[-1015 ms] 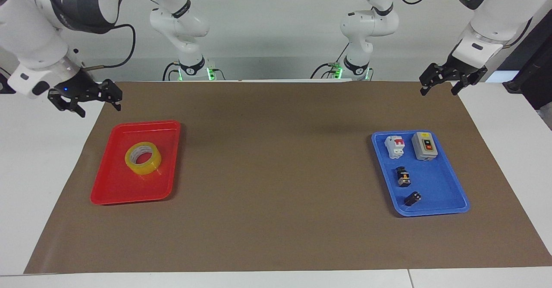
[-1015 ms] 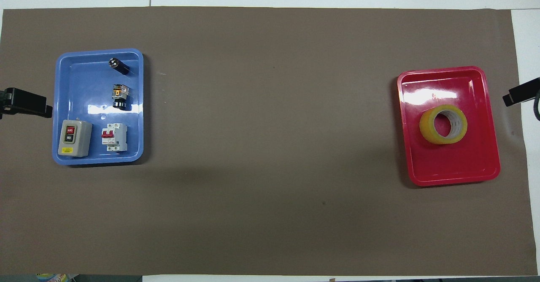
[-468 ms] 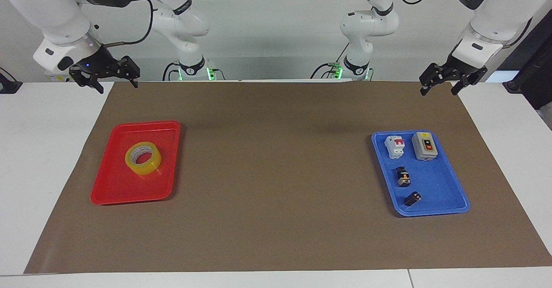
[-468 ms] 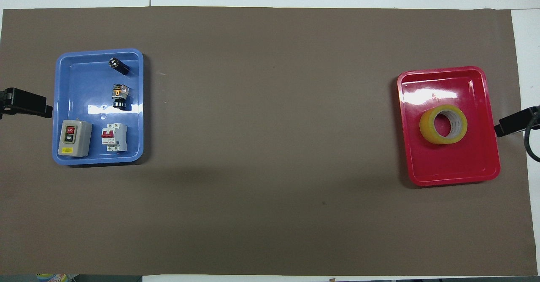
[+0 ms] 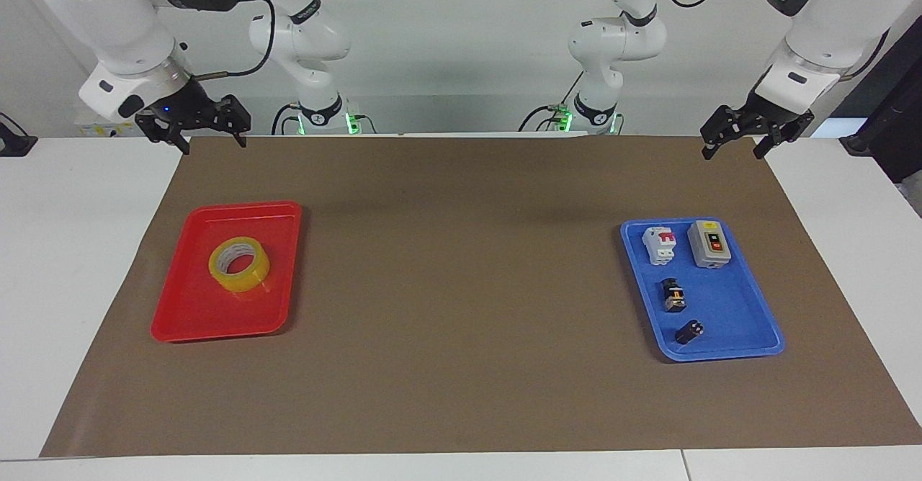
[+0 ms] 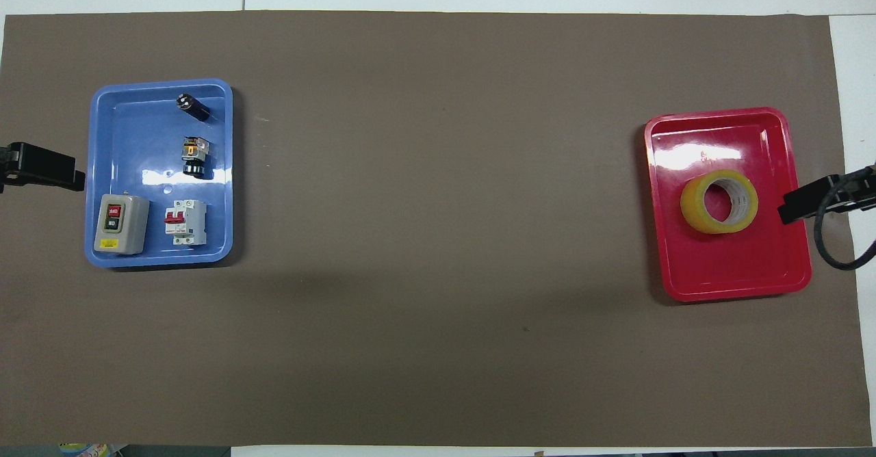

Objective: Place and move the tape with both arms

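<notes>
Tape point(image 5: 239, 265) lies flat in red tray point(image 5: 180, 322), right arm's end of tabletop. Right gripper point(image 5: 193, 129) is raised at tape's 3 o'clock, fingers spread wide. Left gripper point(image 5: 742, 137) waits, fingers probably open. Descent should be centred so the wall is straddled.

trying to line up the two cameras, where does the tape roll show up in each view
Facing view: the tape lies in the red tray, toward the picture's left, a little below mid-height.
Overhead view: the tape sits in the same red tray, toward the picture's right, about mid-height.
Shared landmark: the blue tray of small electrical parts at the left arm's end of the table.
</notes>
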Tool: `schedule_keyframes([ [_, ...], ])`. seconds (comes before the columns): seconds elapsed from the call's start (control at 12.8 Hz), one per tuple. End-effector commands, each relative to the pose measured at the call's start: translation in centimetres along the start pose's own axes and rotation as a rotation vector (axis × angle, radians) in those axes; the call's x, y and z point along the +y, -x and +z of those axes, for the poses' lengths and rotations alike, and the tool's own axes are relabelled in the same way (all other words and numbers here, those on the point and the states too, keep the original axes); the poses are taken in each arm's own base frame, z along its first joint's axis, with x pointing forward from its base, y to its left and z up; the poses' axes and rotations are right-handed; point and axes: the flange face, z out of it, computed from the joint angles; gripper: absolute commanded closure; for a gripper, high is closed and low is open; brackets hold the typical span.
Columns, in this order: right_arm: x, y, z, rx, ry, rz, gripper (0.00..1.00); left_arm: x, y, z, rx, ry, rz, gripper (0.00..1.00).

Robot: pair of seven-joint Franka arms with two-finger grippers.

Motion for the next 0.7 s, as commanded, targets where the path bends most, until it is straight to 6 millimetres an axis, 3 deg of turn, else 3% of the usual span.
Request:
schedule_keyframes([
  [0.0, 1.3, 0.6, -0.2, 0.018, -0.005, 0.035, 0.00, -0.2, 0.0, -0.2, -0.011, 0.015, 0.002, 0.00],
  [0.62, 1.8, -0.4, -2.0, 0.078, 0.026, 0.039, 0.00, -0.2, 0.0, -0.2, -0.011, 0.015, 0.004, 0.00],
])
